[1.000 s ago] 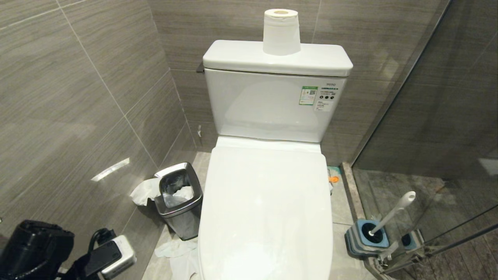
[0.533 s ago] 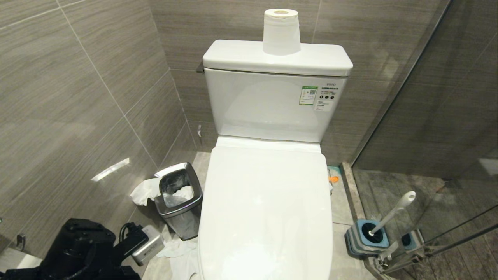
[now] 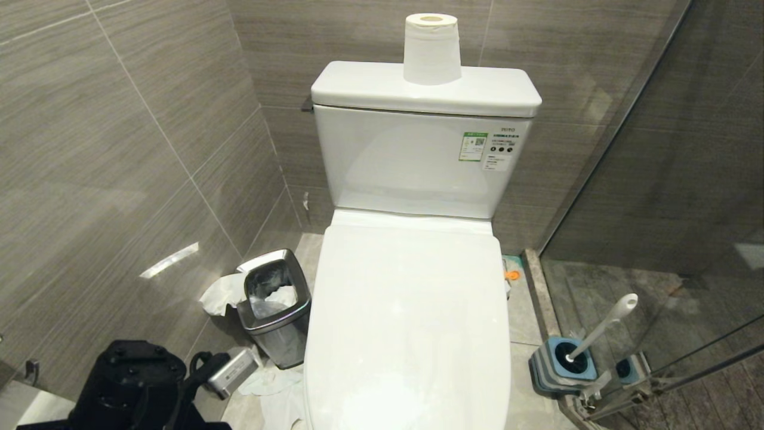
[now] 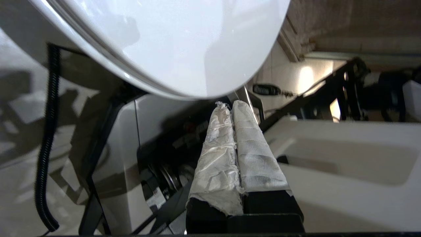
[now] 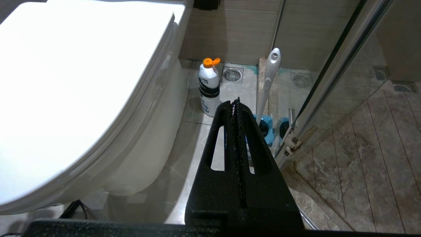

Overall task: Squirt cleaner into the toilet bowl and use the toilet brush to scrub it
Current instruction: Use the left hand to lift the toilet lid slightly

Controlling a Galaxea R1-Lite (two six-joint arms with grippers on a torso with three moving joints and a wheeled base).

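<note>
The white toilet bowl [image 3: 412, 310] stands in the middle with its lid down, so the basin is hidden. My left arm [image 3: 137, 382] is low on the toilet's left. Its gripper [image 4: 229, 104] is shut and empty, the cloth-wrapped fingers [image 4: 217, 144] pointing at the lid's front edge [image 4: 171, 49]. The toilet brush [image 3: 603, 327] leans in its grey-and-blue holder [image 3: 561, 364] to the right of the toilet. The cleaner's white bottle with an orange cap [image 5: 209, 87] stands on the floor between toilet and brush [image 5: 269, 82]. My right gripper [image 5: 236, 100] hangs shut and empty above that floor.
A steel waste bin [image 3: 274, 304] with tissue stands left of the toilet, and more tissue [image 3: 268, 382] lies on the floor. A paper roll [image 3: 431, 48] sits on the tank. A glass shower partition [image 3: 656, 239] closes off the right side.
My left arm has swung right toward the toilet's front and its wrist has rolled. The right arm and everything else have stayed put.
</note>
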